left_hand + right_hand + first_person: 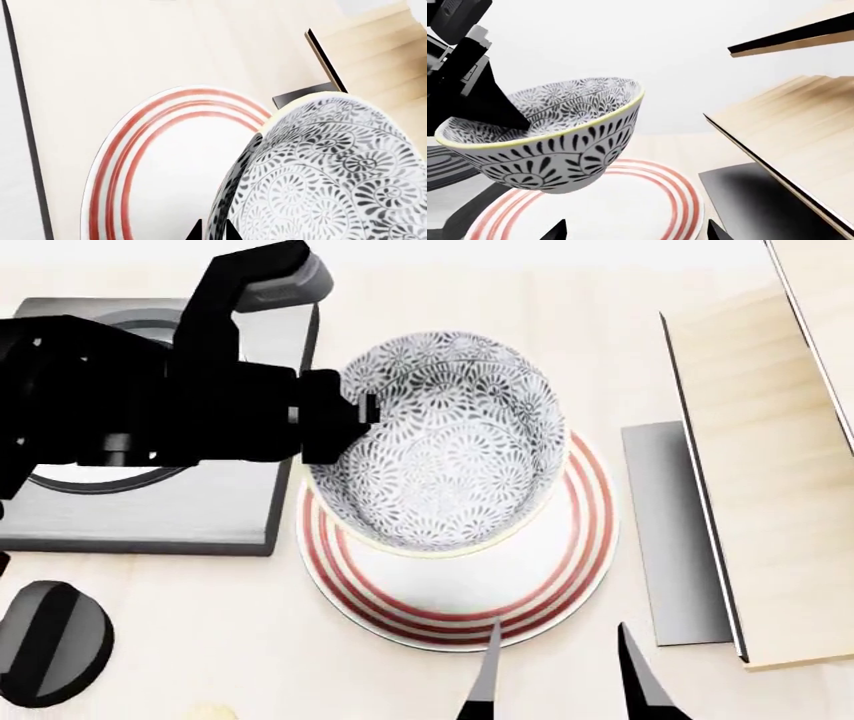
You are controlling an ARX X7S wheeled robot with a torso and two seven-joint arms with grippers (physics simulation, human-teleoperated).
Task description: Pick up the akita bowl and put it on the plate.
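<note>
Because I want the akita bowl (pixel 447 445) to land flat, I am holding it up in the air right over the plate (pixel 567 570). My left gripper (pixel 358 420) pinches the bowl's rim, one finger inside and one outside, closed tight on it. That is the only way to grab a deep bowl from the side, since the wall is thin enough to fit between my fingers.

From my right wrist view, the bowl (pixel 554 132) hangs above the plate (pixel 654 200) and does not touch it. It tips a little, because I am holding just one edge and the far side tilts up. From my left wrist view, the bowl (pixel 333 175) sits close beside the red rings of the plate (pixel 153 165).

My right gripper (pixel 561 680) waits near the plate's front edge, with its fingers apart and nothing in them. It stays out of the way.

I think the next thing is to go down slowly, so the bowl sits in the middle.
</note>
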